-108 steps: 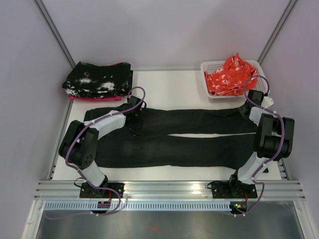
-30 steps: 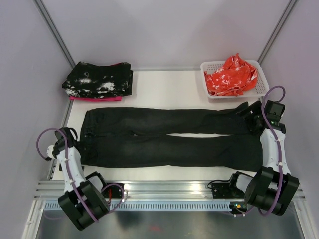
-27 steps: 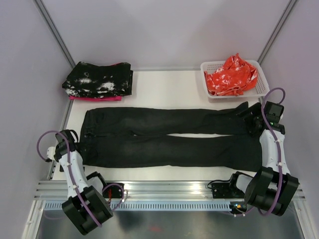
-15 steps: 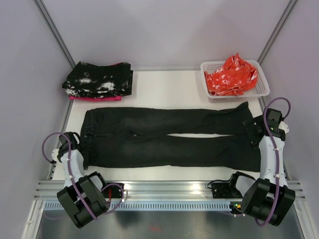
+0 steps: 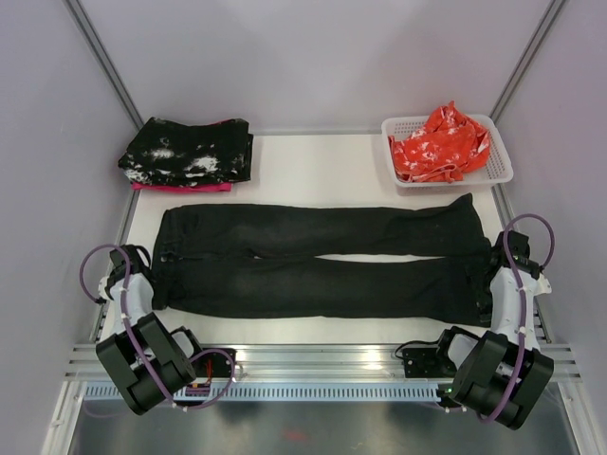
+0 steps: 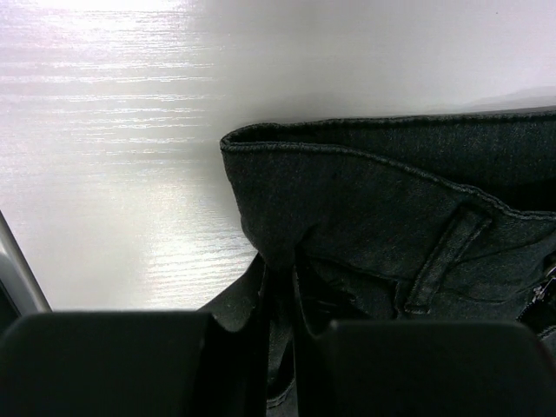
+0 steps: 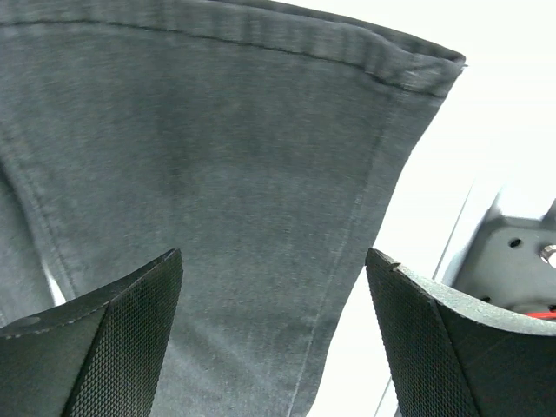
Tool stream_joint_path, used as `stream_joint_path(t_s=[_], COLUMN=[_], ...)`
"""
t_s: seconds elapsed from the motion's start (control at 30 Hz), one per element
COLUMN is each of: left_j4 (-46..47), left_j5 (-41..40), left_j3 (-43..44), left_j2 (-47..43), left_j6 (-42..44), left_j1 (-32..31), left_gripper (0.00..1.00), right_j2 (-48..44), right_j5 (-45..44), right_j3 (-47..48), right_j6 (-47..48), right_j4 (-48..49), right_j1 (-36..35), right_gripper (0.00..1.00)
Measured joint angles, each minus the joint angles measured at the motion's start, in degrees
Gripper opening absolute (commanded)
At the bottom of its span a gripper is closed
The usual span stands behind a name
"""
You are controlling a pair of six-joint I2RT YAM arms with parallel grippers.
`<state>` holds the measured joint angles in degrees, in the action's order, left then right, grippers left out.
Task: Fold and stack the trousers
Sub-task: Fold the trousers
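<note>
Trousers [image 5: 322, 284] flat, full length; left gripper [image 6: 278, 317] pinched on waistband corner [image 6: 239, 143]; right gripper [image 7: 274, 287] wide open above hem [image 7: 261, 36], holding nothing.

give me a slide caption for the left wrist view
Left fingers pinch the waistband corner of the black trousers on the white table.

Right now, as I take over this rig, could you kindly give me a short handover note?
Left gripper: pinched shut on the trousers at the waistband's near corner.
Right gripper: open, over the near leg's hem, holding nothing.
Trousers lie flat across the table, waist left, hems right.
Done: spread out. To do: fold, then stack, presumably on the folded pile at far left.
</note>
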<state>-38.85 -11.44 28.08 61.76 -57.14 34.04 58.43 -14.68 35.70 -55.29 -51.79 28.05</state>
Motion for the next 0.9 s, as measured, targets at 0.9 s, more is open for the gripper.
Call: stream_joint_path(t_s=[0.9], left_j4=[1.6], left_j5=[1.0], left_j3=[0.7], left_j2=[1.1], left_j6=[3.3], left_j1=[0.0], left_gripper=[0.02], right_j2=[10.8], right_j5=[-2.9], right_j3=[-2.3], right_j6=[-10.8], right_j4=[-1.0], right_j1=[-2.0], right_gripper=[0.83])
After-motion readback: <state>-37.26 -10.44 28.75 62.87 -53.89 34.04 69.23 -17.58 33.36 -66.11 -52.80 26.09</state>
